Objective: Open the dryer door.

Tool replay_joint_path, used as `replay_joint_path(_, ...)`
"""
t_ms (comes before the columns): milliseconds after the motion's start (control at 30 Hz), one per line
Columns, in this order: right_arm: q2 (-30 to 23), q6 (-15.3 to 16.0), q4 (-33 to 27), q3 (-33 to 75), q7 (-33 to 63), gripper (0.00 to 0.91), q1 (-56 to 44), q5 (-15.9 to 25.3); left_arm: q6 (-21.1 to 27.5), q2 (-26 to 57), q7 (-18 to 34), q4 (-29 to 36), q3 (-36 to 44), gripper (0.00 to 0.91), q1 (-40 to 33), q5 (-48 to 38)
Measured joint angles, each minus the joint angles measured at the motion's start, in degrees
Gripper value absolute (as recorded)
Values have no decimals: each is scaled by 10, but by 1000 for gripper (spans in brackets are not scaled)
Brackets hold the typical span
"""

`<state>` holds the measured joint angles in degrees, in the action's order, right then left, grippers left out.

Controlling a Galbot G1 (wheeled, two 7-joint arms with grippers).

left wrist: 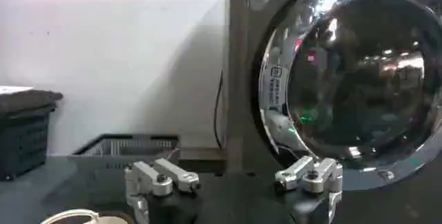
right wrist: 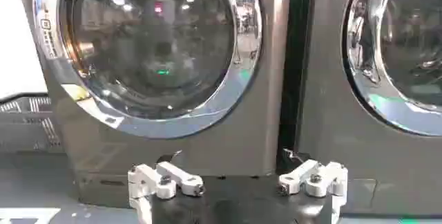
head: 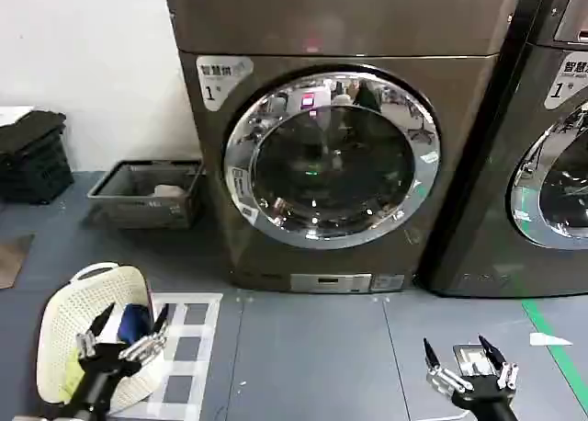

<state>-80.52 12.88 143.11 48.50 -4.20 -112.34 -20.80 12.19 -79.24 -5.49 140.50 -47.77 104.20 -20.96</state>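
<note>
Starting at the far left of the head view, a stack of dark crates (head: 32,154) stands against the white wall, and a grey wire basket (head: 147,193) sits on the floor just beside the dryer's left side. Nearer the robot, a white plastic laundry basket (head: 78,324) lies on the grey floor (head: 312,357) with something blue inside it, next to a patch of white tape squares (head: 188,343). The left gripper (head: 122,334) hangs low over that basket, its fingers (left wrist: 162,177) spread wide apart and holding nothing; from the left wrist view it faces the dryer's left edge and the door's chrome rim.

At centre stands the dryer (head: 344,21), bronze-brown, with a white "1" label (head: 220,79) at its upper left and a small silver plate (head: 331,282) at its base. The dryer door (head: 331,159) is closed flat against the front, its wide chrome ring around dark glass that mirrors the room.

Farther right, low near the floor, the right gripper (head: 467,358) hovers well apart from the door, fingers (right wrist: 164,179) likewise spread and empty. In its wrist view it points at the dark gap between the two machines. At the right edge stands the neighbouring machine (head: 551,164), with a green tape line (head: 542,324) on the floor in front of it.
</note>
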Motion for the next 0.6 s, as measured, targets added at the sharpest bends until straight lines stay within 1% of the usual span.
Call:
replay_joint_path(133,25,2,-11,20,-16,907,25,-22,0,1,-1,0,0,907,-1,0)
replay_joint_path(233,55,5,-21,31,-26,907,50,-46,0,1,-2,1,0,907,-1,0)
replay_joint_path(467,153,11,-53,17,-38,907,119,-94,1,2,-3,6,1,907,-1,4)
replay_joint_path(600,209,35,-73,-9,-38,907,164,-130,1,0,-4,8,2,907,0,7)
